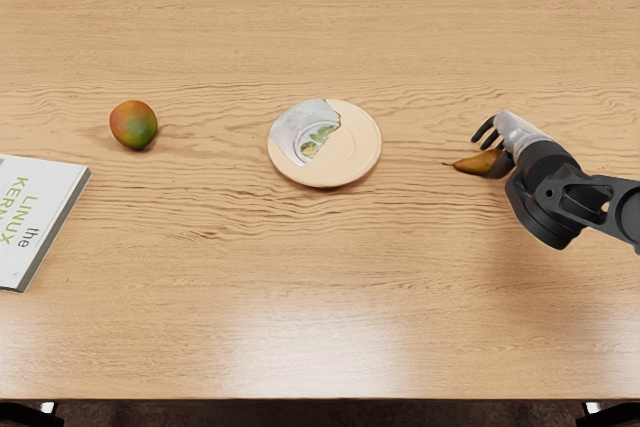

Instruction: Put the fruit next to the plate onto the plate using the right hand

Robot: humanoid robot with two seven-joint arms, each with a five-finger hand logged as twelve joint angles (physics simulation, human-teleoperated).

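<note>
A round beige plate [350, 152] sits at the table's middle, with a grey-and-green patch on its left part. To its right lies a brownish-yellow pear [476, 162] on the wood. My right hand [492, 137] comes in from the right edge and sits right at the pear's right end, dark fingers curled over it; whether they grip it is hidden by the wrist. A green-and-red mango [133, 124] rests far left of the plate.
A book [30, 215] with green lettering lies at the left edge of the wooden table [320, 307]. The right forearm [575, 202] reaches in low over the table's right side.
</note>
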